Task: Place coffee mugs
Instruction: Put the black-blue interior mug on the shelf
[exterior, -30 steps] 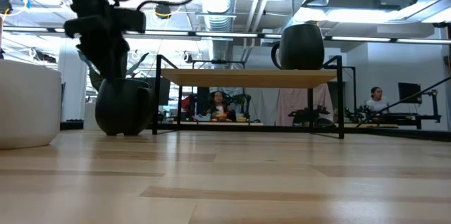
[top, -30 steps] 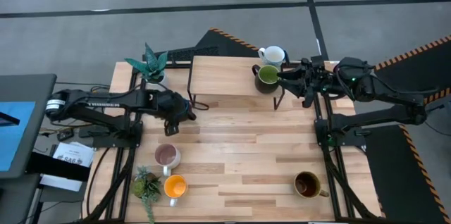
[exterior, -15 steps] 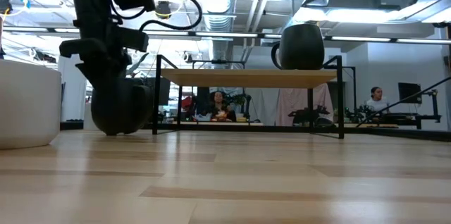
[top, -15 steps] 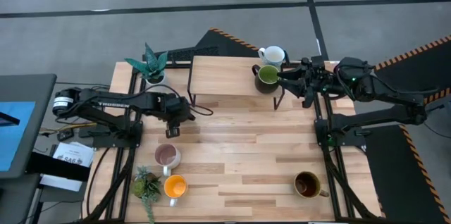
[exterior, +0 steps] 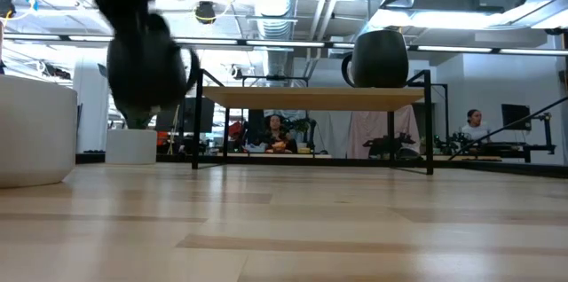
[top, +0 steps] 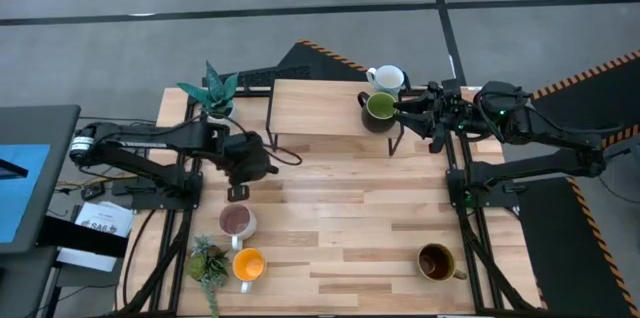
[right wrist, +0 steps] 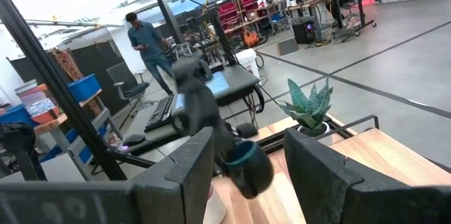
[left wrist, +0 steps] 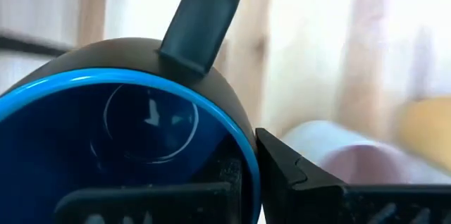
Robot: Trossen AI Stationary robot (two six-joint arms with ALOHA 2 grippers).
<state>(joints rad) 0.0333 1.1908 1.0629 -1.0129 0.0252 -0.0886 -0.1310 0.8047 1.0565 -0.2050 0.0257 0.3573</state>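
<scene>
High view: my left gripper point(top: 243, 166) is clamped on the dark blue mug point(top: 252, 158), held clear of the tabletop point(top: 340, 218) near its left edge, just short of the low wooden shelf point(top: 315, 108) at the far edge. In the left wrist view one finger point(left wrist: 201, 20) lies outside the mug's wall and the other inside the blue rim point(left wrist: 106, 83). The green mug point(top: 379, 108) and white mug point(top: 388, 79) stand at the shelf's right end; the pink mug point(top: 236, 221) and orange mug point(top: 248, 264) sit by the near left corner, the brown mug point(top: 435, 261) by the near right. My right gripper point(top: 410, 109), fingers parted, waits beside the green mug. I judge the carry needs height to clear the shelf's edge, the mug kept level, then set down on the bare left part.
</scene>
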